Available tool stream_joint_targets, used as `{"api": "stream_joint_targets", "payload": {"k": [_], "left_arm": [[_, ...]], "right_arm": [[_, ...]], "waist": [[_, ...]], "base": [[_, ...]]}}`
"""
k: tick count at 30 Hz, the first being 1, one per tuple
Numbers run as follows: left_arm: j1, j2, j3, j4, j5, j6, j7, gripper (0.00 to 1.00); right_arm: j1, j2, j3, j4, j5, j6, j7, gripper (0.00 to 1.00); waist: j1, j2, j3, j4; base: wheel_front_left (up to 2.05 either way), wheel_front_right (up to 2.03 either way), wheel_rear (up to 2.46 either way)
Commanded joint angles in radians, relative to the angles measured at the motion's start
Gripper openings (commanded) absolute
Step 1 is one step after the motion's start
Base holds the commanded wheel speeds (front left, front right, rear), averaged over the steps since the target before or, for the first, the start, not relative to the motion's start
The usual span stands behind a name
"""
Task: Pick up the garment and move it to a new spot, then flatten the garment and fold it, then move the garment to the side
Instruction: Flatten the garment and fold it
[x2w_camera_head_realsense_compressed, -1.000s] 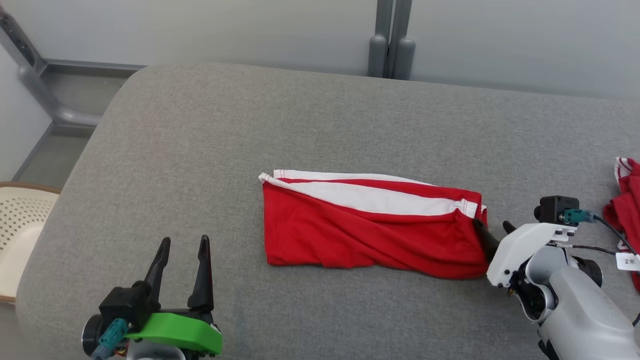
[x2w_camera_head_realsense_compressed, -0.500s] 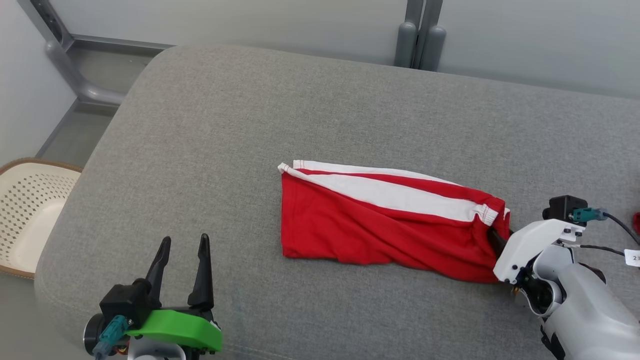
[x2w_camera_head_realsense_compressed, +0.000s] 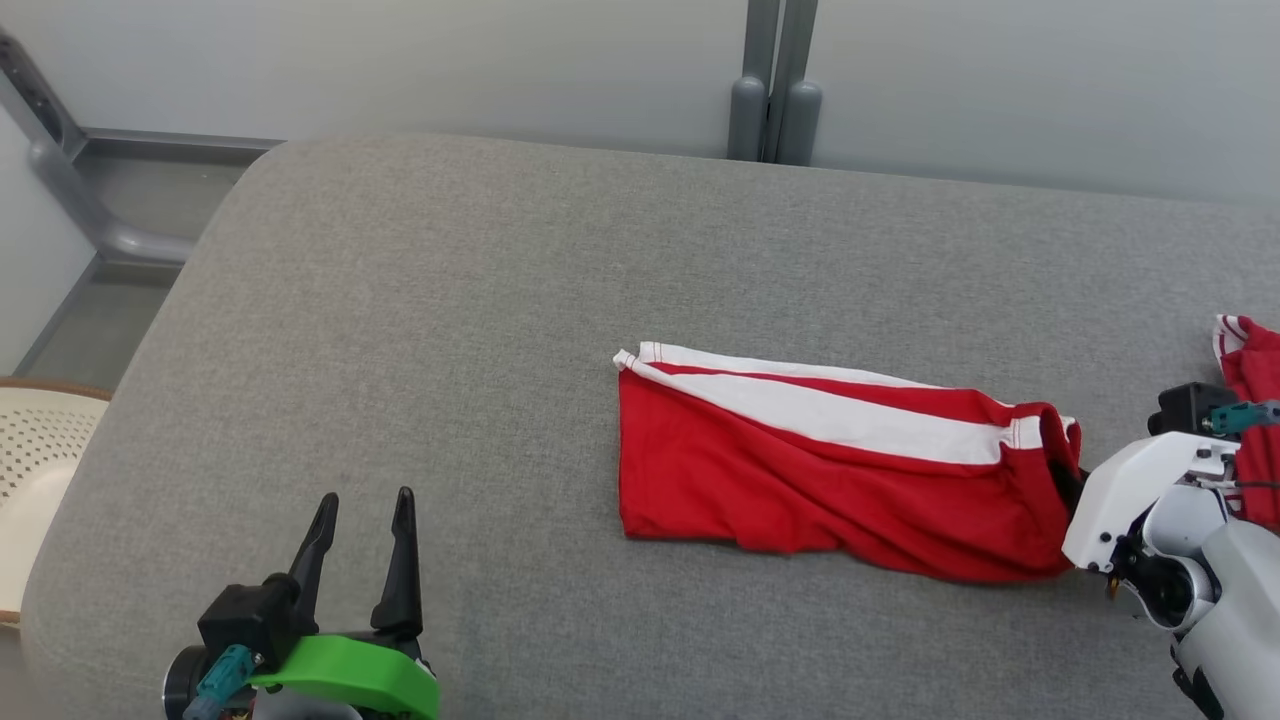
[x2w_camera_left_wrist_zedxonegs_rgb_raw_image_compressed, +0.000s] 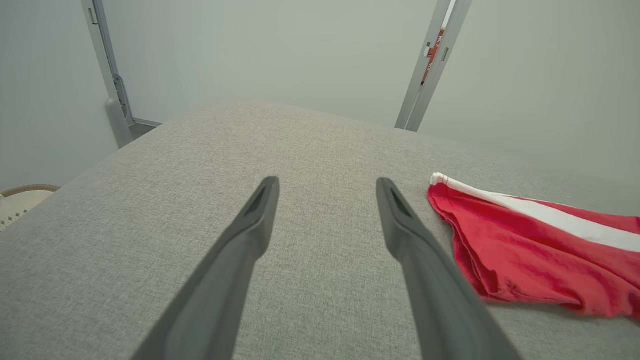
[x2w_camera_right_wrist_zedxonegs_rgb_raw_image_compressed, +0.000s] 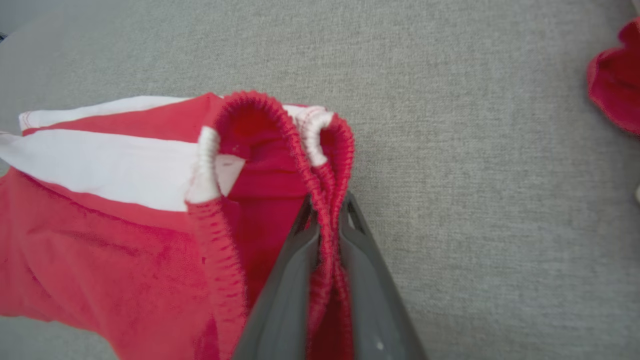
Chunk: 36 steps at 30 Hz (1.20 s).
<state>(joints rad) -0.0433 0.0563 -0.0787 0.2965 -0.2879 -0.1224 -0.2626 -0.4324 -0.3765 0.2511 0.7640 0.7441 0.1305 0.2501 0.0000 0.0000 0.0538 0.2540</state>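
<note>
Here, the folded red cloth garment with white stripes (x2w_camera_head_realsense_compressed: 830, 470) lies on the grey fabric-covered counter (x2w_camera_head_realsense_compressed: 450, 300), right of centre, its long side running left to right. The right tool (x2w_camera_right_wrist_zedxonegs_rgb_raw_image_compressed: 327, 220) is clamped on the ribbed red waistband at the garment's right end, the band pinched between its two dark fingers (x2w_camera_right_wrist_zedxonegs_rgb_raw_image_compressed: 295, 280). The left tool (x2w_camera_head_realsense_compressed: 366, 495) stands at the near left, jaws wide apart and holding nothing, well apart from the garment. A second red cloth (x2w_camera_head_realsense_compressed: 1255, 400) lies at the right edge. A cream perforated basket (x2w_camera_head_realsense_compressed: 30, 450) sits beyond the counter's left side.
</note>
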Motion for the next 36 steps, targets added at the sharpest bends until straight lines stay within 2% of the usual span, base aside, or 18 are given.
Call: {"api": "stream_joint_targets", "payload": {"k": [1, 5, 8, 13, 16, 22, 28, 31, 36], "left_arm": [[0.011, 0.002, 0.001, 0.002, 0.012, -0.002, -0.002, 1.0], [0.017, 0.002, -0.001, 0.011, 0.016, -0.004, -0.002, 1.0], [0.022, 0.002, -0.004, 0.018, 0.018, -0.006, -0.002, 1.0], [0.028, 0.002, -0.012, 0.027, 0.017, -0.007, -0.002, 1.0], [0.024, 0.002, -0.017, 0.034, 0.014, -0.007, -0.002, 1.0], [-0.001, 0.0, -0.035, 0.048, 0.005, -0.008, -0.002, 1.0], [-0.018, -0.002, -0.044, 0.061, -0.007, -0.008, -0.002, 1.0], [-0.028, -0.003, -0.048, 0.066, -0.012, -0.008, -0.002, 1.0], [-0.042, -0.004, -0.05, 0.076, -0.018, -0.008, -0.002, 1.0]], "right_arm": [[0.009, -0.015, -0.001, -0.023, 0.012, 0.0, 0.014, 0.0], [0.015, -0.024, -0.024, -0.088, 0.061, 0.0, 0.054, 0.0], [0.018, 0.002, -0.045, -0.137, 0.096, 0.0, 0.082, 0.0], [0.019, 0.093, -0.082, -0.22, 0.161, 0.0, 0.123, 0.0], [0.005, 0.172, -0.12, -0.236, 0.202, 0.0, 0.135, 0.0], [-0.056, 0.286, -0.201, -0.175, 0.235, 0.001, 0.116, 0.0], [-0.132, 0.322, -0.231, -0.066, 0.255, 0.001, 0.055, 0.0], [-0.166, 0.325, -0.179, -0.002, 0.315, 0.001, 0.026, 0.0], [-0.217, 0.322, -0.025, 0.11, 0.42, 0.001, -0.046, 0.0]], "waist": [[0.0, 0.0, -0.019, -0.025], [0.0, 0.0, -0.038, -0.046], [0.0, 0.0, -0.054, -0.051], [0.0, 0.0, -0.063, -0.042], [0.0, 0.0, -0.06, -0.022], [0.0, 0.0, -0.038, 0.038], [0.0, 0.0, -0.007, 0.106], [0.0, 0.0, 0.008, 0.132], [0.0, 0.0, 0.022, 0.155]], "base": [[0.0, 0.0, 0.0], [0.0, 0.0, 0.0], [0.0, 0.0, 0.0], [0.0, 0.0, 0.0], [0.0, 0.0, 0.0], [0.0, 0.0, 0.0], [0.0, 0.0, 0.0], [0.0, 0.0, 0.0], [0.0, 0.0, 0.0]]}}
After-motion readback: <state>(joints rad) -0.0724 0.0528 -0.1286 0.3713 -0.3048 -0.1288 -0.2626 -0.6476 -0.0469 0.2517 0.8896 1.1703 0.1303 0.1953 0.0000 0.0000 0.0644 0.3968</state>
